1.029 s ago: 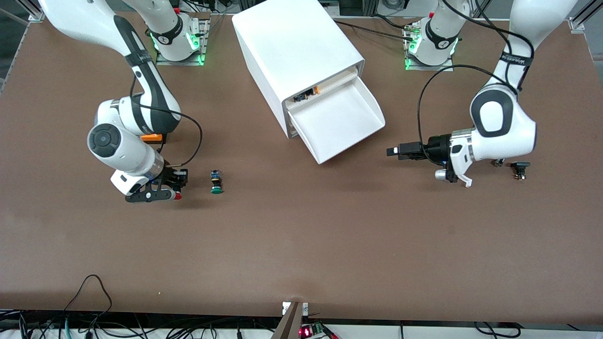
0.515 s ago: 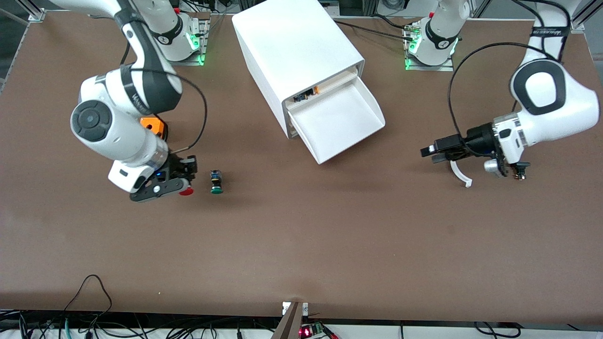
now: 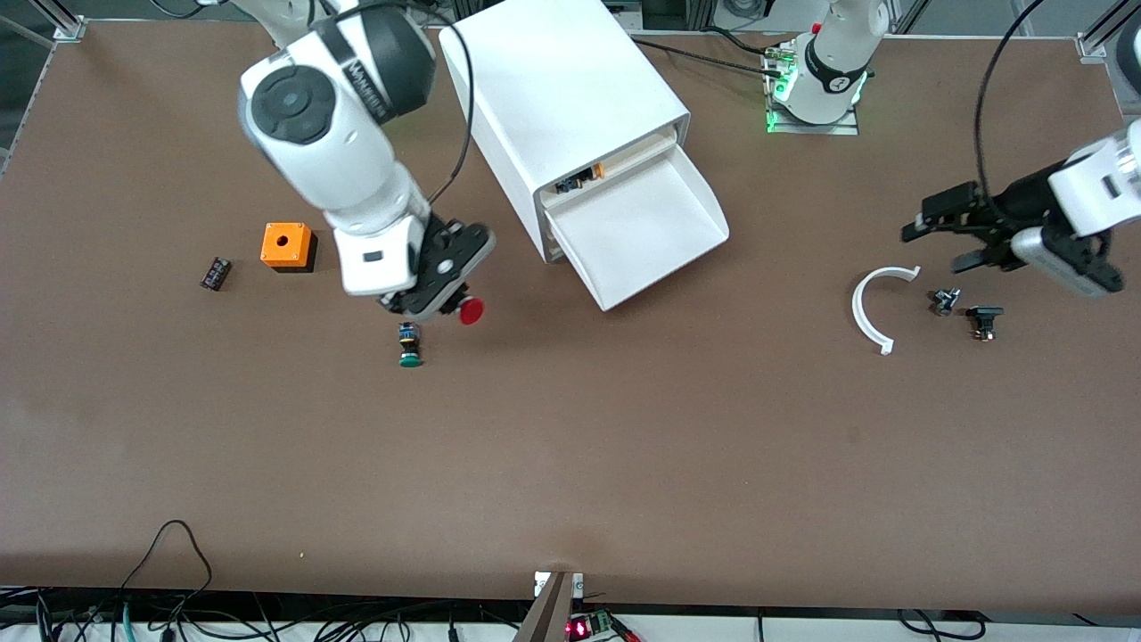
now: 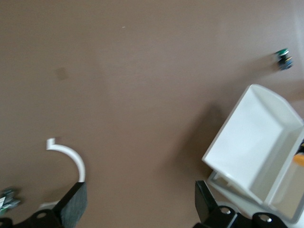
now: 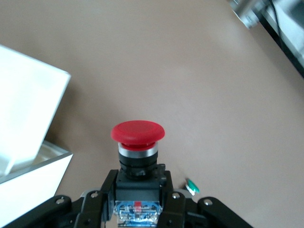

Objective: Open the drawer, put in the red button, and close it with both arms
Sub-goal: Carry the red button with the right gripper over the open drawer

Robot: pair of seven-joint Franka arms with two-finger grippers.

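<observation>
Right gripper: in the air over the tabletop, its fingers clamped on the black body of the red button; the cap points away from the wrist.
Red button: held clear of the tabletop, above the bare strip between the green button and the drawer.
Left gripper: raised at the left arm's end of the tabletop, fingers spread wide and holding nothing.
Drawer: pulled out of the white cabinet, its tray bare, flared lip toward the front camera.
Upper tier: shows a small orange-and-black piece.
Green button: lying on the tabletop, just nearer the front camera than the right gripper.
White curved piece: on the tabletop below the left gripper, beside two small dark parts.
Orange box: toward the right arm's end, with a small dark block near it.
</observation>
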